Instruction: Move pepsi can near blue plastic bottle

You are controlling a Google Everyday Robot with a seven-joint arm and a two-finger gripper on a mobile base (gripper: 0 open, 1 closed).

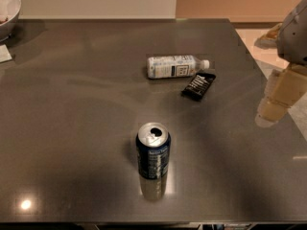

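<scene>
The pepsi can [153, 150] stands upright on the dark table [72, 104], toward the near edge, well apart from the blue plastic bottle [175, 66], which lies on its side farther back. A black snack packet [198, 85] lies just beside the bottle's cap. The gripper [276, 102] hangs at the table's right edge, holding nothing; it is spread wide open.

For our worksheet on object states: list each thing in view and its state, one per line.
Can: upright, opened.
Bottle: on its side, capped.
Packet: lying flat.
Bowl: upright, partly out of view.
Gripper: at right edge of table, away from can.
</scene>
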